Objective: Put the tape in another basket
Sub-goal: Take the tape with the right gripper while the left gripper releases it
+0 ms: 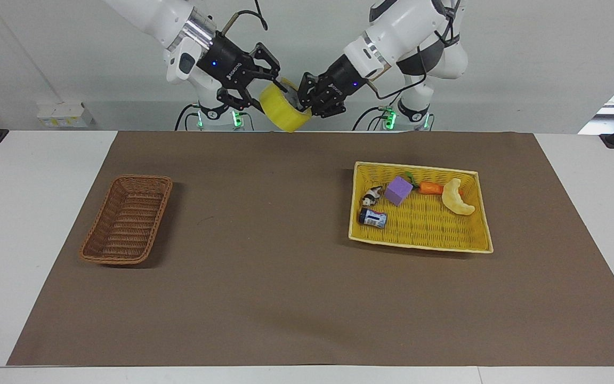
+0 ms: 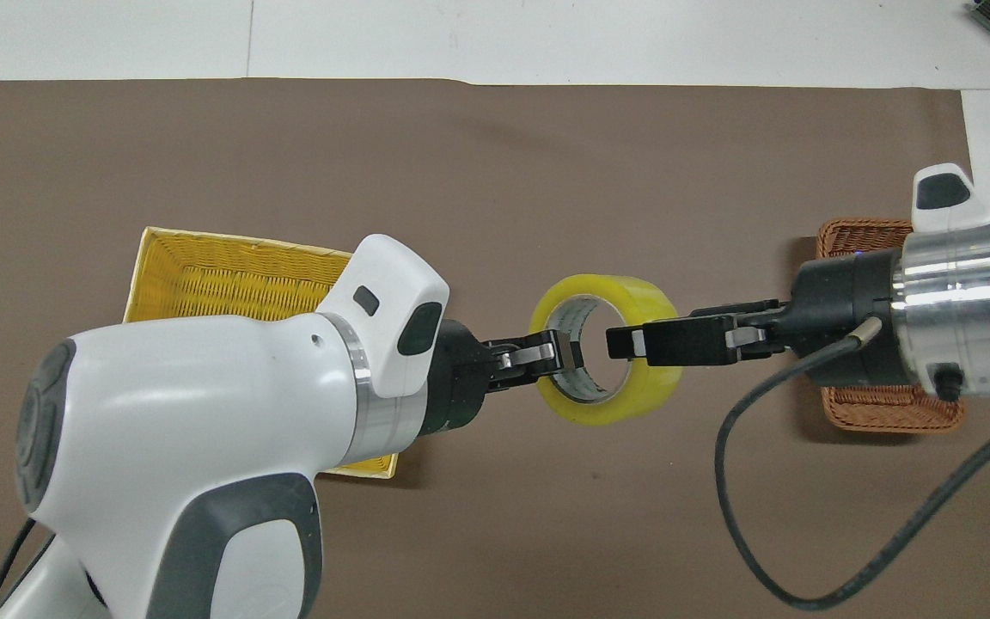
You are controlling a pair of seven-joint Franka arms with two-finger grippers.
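The yellow tape (image 1: 281, 108) hangs high in the air between the two arms, over the mat between the tray and the basket. My left gripper (image 1: 305, 100) is shut on the roll's wall, one finger inside the core; in the overhead view the left gripper (image 2: 560, 356) holds the tape (image 2: 624, 406) on the side toward the yellow tray. My right gripper (image 1: 267, 86) is at the roll's other side, its fingers spread about the rim; in the overhead view the right gripper (image 2: 626, 342) reaches into the core. The brown wicker basket (image 1: 126, 220) lies empty at the right arm's end, partly covered in the overhead view (image 2: 861, 234).
A yellow woven tray (image 1: 420, 246) at the left arm's end holds a purple cube (image 1: 398, 191), a toy carrot (image 1: 430, 188), a pale crescent toy (image 1: 457, 198), a small can (image 1: 373, 217) and a small figure (image 1: 372, 196). A brown mat (image 1: 264, 277) covers the table.
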